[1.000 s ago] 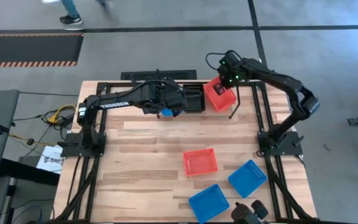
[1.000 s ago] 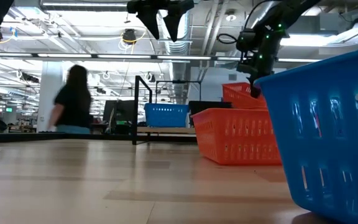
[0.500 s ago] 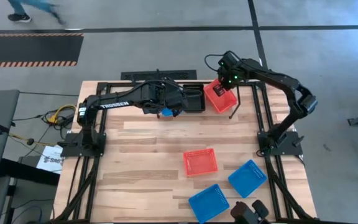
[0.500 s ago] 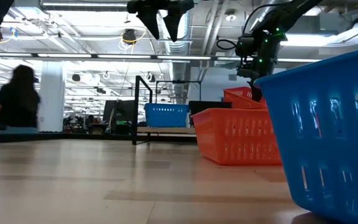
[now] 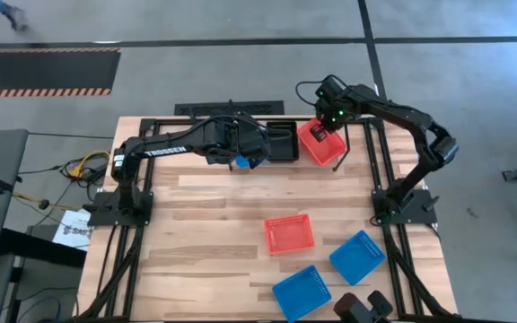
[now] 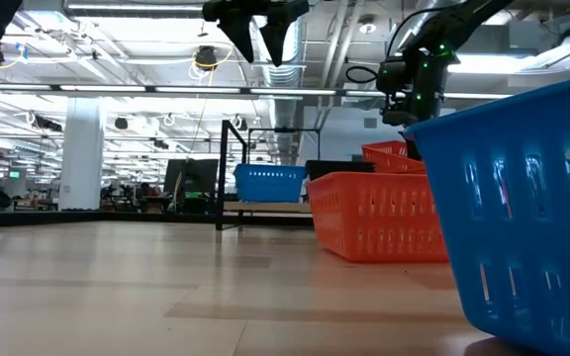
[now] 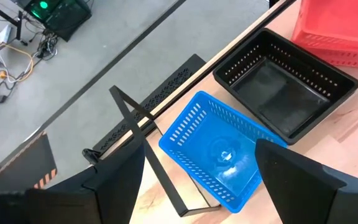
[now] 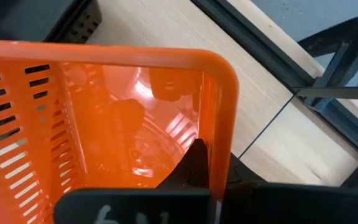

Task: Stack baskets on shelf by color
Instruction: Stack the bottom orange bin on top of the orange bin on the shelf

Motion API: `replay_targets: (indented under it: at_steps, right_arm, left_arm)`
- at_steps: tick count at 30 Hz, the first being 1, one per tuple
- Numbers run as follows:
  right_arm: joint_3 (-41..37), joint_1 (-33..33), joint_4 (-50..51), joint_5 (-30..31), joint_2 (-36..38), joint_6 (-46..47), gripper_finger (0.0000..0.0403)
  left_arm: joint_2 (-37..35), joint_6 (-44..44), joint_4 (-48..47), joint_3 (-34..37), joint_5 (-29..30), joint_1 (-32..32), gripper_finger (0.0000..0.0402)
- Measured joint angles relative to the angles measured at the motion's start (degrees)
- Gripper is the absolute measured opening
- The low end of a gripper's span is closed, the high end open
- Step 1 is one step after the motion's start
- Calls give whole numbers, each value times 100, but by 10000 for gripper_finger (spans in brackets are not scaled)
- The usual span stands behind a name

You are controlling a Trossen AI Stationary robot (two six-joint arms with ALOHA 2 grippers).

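Observation:
My right gripper (image 5: pixel 330 121) is at the table's far right, shut on a red-orange basket (image 5: pixel 319 144) that sits tilted by the shelf's right end. My left gripper (image 7: pixel 197 186) hangs open high above a blue basket (image 7: pixel 219 149), touching nothing. The blue basket rests by its bottom on the shelf board (image 7: pixel 166 121), beside a black basket (image 7: pixel 284 90). The low view shows the blue basket (image 6: pixel 268 183) raised on the shelf (image 6: pixel 265 206), with an upright black loop (image 6: pixel 231 168) to its left. The held basket's underside is hidden. My right gripper pinches one side wall of the red-orange basket close to a corner (image 8: pixel 217 149), with one finger (image 8: pixel 194 163) inside the basket and the other outside. It comes from above, slanting from the far right. The basket (image 6: pixel 394 153) is tilted; whether its low end rests on anything is hidden.
On the near half of the table lie a second red-orange basket (image 5: pixel 289 233) and two blue baskets (image 5: pixel 357 256) (image 5: pixel 301 292); one blue basket fills the low view's right foreground (image 6: pixel 522 208). Black frame rails (image 5: pixel 380 170) run along the table's sides.
My right gripper has lowered the red-orange basket slightly at the shelf's right end, and the basket now lies flatter than before. My left gripper has stayed open above the blue basket. A person beyond the table has walked off to the left.

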State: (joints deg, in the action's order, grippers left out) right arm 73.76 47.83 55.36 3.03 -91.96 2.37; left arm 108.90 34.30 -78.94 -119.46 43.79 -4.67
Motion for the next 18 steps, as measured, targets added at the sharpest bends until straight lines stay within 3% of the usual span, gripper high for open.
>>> replay_targets:
  at_steps: [6, 18]
  right_arm:
    - [0, -13, 6, 126, 0, -129, 11]
    - [130, -320, -134, 692, 0, -253, 84]
  left_arm:
    - [0, 0, 3, -1, 2, 0, 293]
    - [-2, 0, 51, -2, 4, -2, 293]
